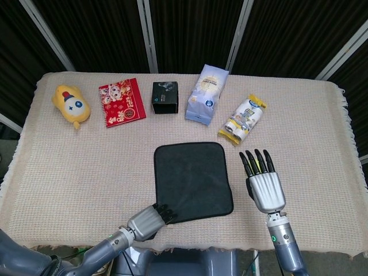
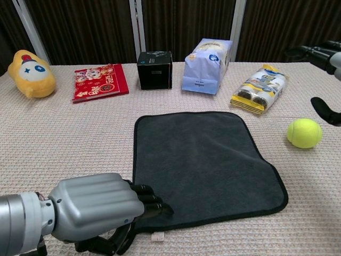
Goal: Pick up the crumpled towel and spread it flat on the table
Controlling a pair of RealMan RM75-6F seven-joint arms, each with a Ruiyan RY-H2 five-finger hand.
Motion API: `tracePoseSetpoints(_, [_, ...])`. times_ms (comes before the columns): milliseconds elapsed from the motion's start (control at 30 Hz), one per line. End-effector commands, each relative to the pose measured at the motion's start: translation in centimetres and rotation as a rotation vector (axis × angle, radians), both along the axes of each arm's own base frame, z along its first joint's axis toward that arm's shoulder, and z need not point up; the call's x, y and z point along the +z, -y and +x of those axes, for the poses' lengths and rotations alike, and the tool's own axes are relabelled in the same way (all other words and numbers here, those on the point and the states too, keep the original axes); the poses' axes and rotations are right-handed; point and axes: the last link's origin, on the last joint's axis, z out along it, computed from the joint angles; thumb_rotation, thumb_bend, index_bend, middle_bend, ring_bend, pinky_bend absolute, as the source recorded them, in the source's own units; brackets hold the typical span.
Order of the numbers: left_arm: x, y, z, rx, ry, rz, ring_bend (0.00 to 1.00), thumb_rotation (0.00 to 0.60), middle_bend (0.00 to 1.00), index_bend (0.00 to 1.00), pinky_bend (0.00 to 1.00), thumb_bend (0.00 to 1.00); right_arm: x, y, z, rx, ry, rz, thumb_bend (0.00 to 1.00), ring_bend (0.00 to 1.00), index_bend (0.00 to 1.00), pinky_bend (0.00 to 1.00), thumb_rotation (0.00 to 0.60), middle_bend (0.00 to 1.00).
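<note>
- As far as both views show, the towel (image 1: pixel 192 181) lies open and nearly flat on the table (image 1: pixel 75 167), in the middle of the near half, so I judge the spreading almost finished.
- My left hand (image 2: pixel 98 210) sits at the towel's near left corner, fingers (image 2: pixel 150 204) curled in and touching the hem; whether I pinch the cloth or only press on it, I cannot tell, since my own knuckles hide the thumb.
- My right hand (image 1: pixel 264 183) hovers just beside the towel's right edge with fingers straight and apart, holding nothing and not touching the cloth.
- What is done: no crumple shows, all four edges are visible, and the top surface looks smooth in the chest view.
- What is left, in my judgement: let go of the corner, draw the left hand clear, and check that the near right corner (image 2: pixel 282 200), which sits slightly skewed outward, lies square.
- A tennis ball (image 2: pixel 304 133) rests near the towel's right side, apart from it.
</note>
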Motion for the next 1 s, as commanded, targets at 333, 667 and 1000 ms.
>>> tracePoseSetpoints(333, [0.34,0.04,-1.21,0.008,0.010,-0.016,0.07,0.600,0.11,0.06,0.24,1.00,-0.47,-0.10,0.33,0.003,-0.009,0.003,0.59,0.06,0.00,0.07,0.600,0.13])
tracePoseSetpoints(667, [0.80,0.10,-1.30,0.003,0.011,-0.021,0.07,0.600,0.11,0.05,0.24,1.00,-0.54,-0.19,0.31,0.001,-0.010,0.005,0.59,0.06,0.00,0.07,0.600,0.13])
tracePoseSetpoints(1000, [1.16,0.22,-1.35,-0.001,0.001,-0.030,0.07,0.600,0.11,0.04,0.24,1.00,-0.43,-0.31,0.25,-0.004,-0.006,0.005,0.59,0.06,0.00,0.07,0.600,0.13])
